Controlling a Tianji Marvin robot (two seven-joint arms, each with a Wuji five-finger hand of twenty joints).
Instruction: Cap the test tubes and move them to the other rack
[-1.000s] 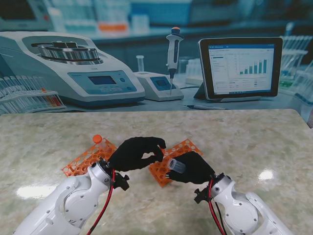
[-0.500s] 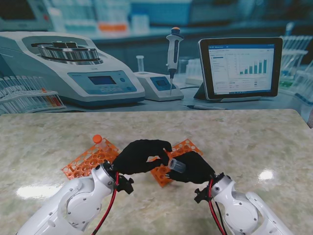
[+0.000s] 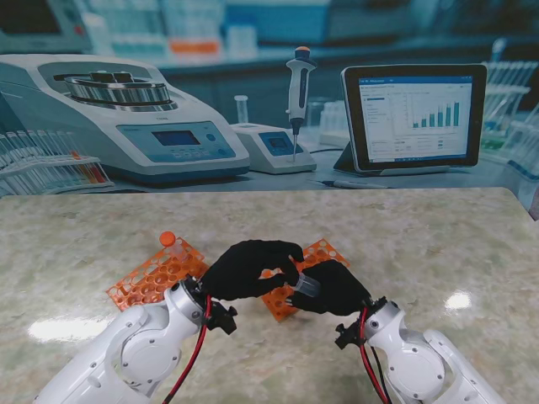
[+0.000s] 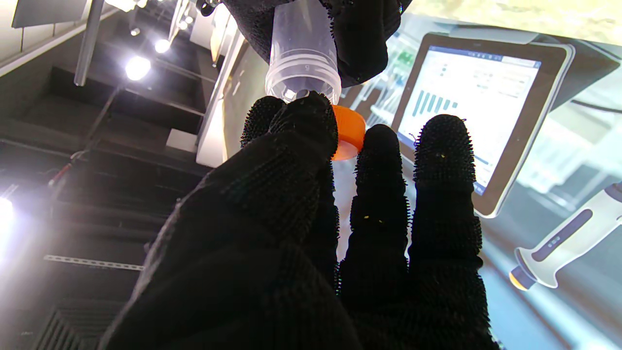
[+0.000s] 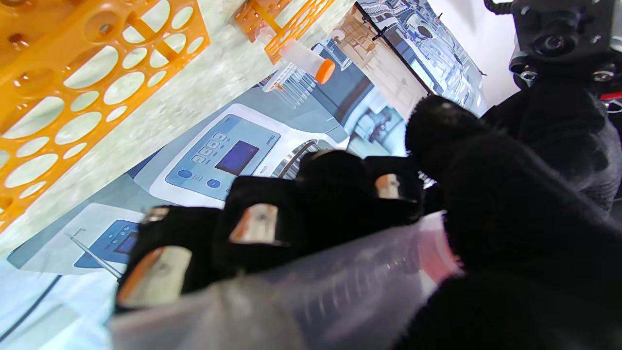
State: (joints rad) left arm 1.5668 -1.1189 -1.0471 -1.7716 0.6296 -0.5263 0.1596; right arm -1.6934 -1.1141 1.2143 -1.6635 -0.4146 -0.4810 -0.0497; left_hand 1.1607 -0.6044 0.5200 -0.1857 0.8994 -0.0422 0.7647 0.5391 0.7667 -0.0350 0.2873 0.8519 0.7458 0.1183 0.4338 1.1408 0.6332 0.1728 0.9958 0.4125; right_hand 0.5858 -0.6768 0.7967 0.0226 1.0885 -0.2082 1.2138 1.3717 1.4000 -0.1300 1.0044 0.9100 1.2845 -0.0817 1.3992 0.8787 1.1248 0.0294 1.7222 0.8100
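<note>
Having edged slightly closer with the cap over the last second, the left hand (image 3: 251,268) pinched the orange cap (image 4: 348,132) against the open tube (image 3: 304,285) gripped by the right hand (image 3: 333,289), leaving capping imminent.

Clear open tube (image 3: 305,285) tilted at frame centre, orange cap (image 4: 347,132) touching its rim. Two orange racks (image 3: 154,272) (image 3: 296,276) lie lower centre; capped tube (image 3: 168,240) upright in left one.

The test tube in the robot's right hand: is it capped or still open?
Still open. The test tube shows a bare threaded mouth, and the orange cap sits pinched in the left hand just beside it, not screwed on.
</note>
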